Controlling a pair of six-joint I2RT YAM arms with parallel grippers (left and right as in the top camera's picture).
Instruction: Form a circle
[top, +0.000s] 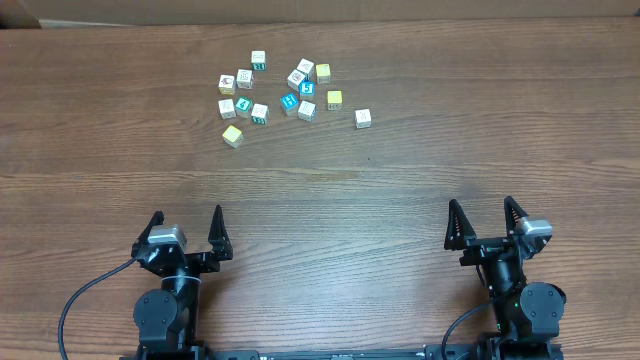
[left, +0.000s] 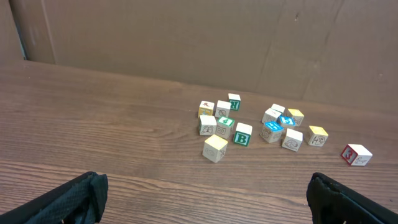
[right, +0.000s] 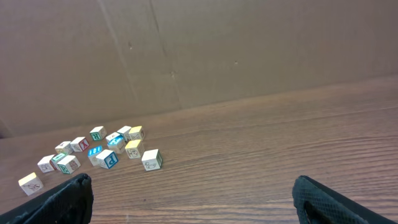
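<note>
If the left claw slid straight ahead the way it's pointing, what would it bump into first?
Probably the yellow block, the nearest of the scattered blocks. It sits just right of where the left claw points. Seen from overhead, the claw might barely miss it.

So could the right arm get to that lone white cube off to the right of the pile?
Probably yes: the right hand is open, and nothing stands on the table between it and the lone white cube.

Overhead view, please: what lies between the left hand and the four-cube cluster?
Overhead: bare table from the left hand, then one yellow cube just before the cluster.
</note>
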